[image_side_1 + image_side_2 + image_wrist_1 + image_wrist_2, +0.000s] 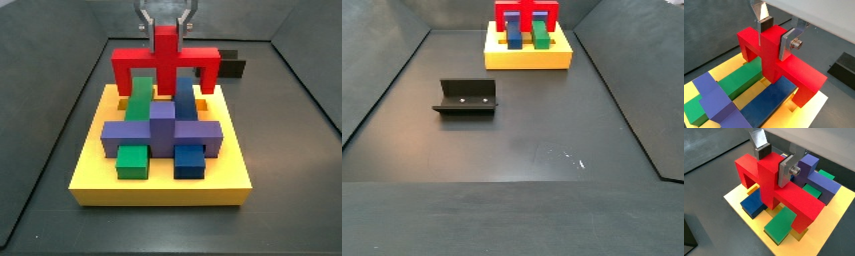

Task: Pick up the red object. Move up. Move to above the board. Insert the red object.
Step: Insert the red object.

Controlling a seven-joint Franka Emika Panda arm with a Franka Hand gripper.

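Clamping the red object (164,58) by its upright stem, the gripper (164,24) was above the far end of the board (160,180), silver fingers (789,42) pressed on both stem sides. Its legs straddled the green block (139,100) and blue block (183,104). A purple cross block (162,131) sat nearer. The fixture (466,97) stood well apart.
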